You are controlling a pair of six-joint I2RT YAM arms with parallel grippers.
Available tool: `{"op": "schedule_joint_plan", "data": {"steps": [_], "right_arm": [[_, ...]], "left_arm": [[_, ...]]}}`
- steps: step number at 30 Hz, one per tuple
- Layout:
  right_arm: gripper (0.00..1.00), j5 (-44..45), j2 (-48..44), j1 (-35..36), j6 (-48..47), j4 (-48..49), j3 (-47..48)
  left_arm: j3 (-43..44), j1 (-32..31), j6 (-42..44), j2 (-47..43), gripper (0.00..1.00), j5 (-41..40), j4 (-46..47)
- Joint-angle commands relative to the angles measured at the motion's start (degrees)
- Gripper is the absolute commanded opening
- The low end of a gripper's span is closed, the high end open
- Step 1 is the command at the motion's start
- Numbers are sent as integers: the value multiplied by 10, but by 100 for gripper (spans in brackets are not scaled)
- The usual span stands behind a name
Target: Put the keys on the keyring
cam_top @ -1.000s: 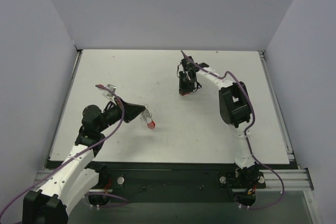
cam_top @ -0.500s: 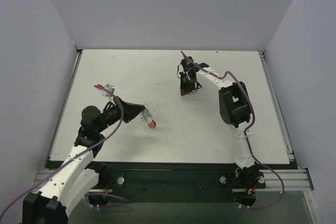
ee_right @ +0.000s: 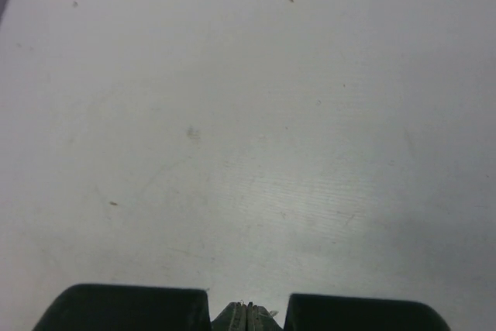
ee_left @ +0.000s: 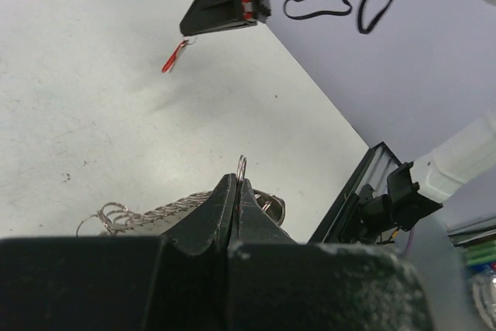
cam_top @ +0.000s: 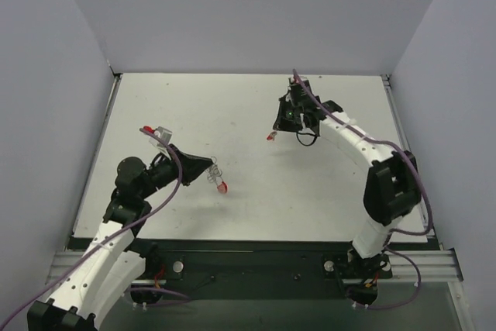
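My left gripper (cam_top: 211, 167) is shut on the keyring's thin silver wire rings (ee_left: 124, 213); one ring pokes up between the closed fingertips (ee_left: 232, 191). The keyring's red clip (cam_top: 222, 186) hangs just past the jaws and is hidden in the left wrist view. My right gripper (cam_top: 277, 127) is shut above the table's middle back. The keys, a tiny red tag (cam_top: 270, 137), dangle from its tip by a small loop. The left wrist view shows the tag (ee_left: 173, 57) hanging below the right gripper (ee_left: 188, 36). The right wrist view shows only closed jaw tips (ee_right: 248, 314) over bare table.
The white table (cam_top: 194, 106) has grey walls at the back and both sides. A black rail (cam_top: 256, 253) with the arm bases runs along the near edge. The right arm's purple cable (cam_top: 353, 133) loops over its links.
The right gripper closed on the red tag and lifted it off the table, and its arm swung out to the right. The left arm shifted slightly, still holding the rings.
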Motion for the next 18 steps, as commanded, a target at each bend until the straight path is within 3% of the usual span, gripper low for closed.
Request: {"op": "schedule_joint_plan", "data": {"steps": [1,6,8,18], "right_arm": [[0,-33,-128,10,46,104,-80],[0,-29,-235,35,106,193,-200],[0,-25,-281,46,118,215,-223],[0,-67,-453,63,200,351,-356]], "left_arm": [[62,-35,61,-30,0,-47,-51],[88,-133,111,-60,0,-174,-87],[91,-181,132,-63,0,-186,-85],[90,-313,190,-34,0,-105,25]]}}
